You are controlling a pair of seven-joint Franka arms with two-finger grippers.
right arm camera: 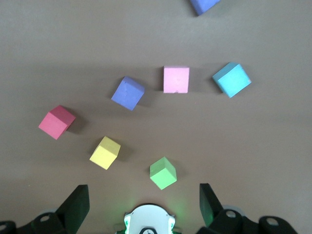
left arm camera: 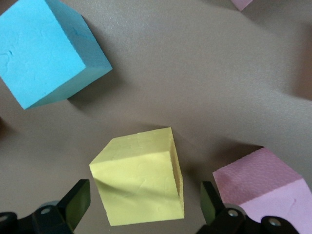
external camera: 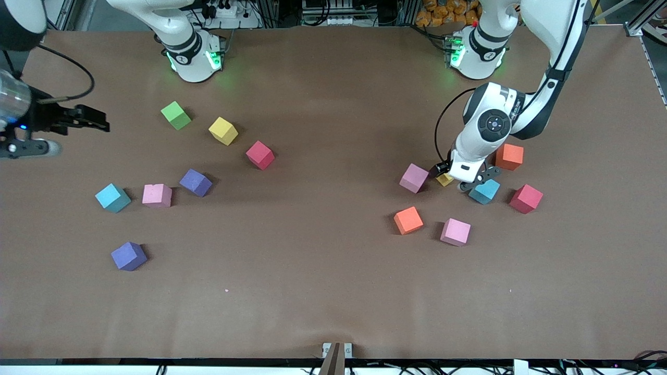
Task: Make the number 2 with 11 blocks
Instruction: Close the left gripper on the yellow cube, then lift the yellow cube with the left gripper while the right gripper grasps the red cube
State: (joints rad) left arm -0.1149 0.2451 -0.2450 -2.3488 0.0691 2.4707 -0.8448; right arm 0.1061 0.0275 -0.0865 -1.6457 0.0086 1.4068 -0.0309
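Observation:
My left gripper hangs open low over a yellow block at the left arm's end of the table. In the left wrist view the yellow block lies between the fingers with gaps on both sides, a light blue block and a pink block close by. Around it lie a pink block, orange blocks, a red block and another pink one. My right gripper waits open, high over the right arm's end.
Toward the right arm's end lie a green cube, a yellow block, a red one, two purple ones, a pink one and a light blue one. Brown table stretches between the two groups.

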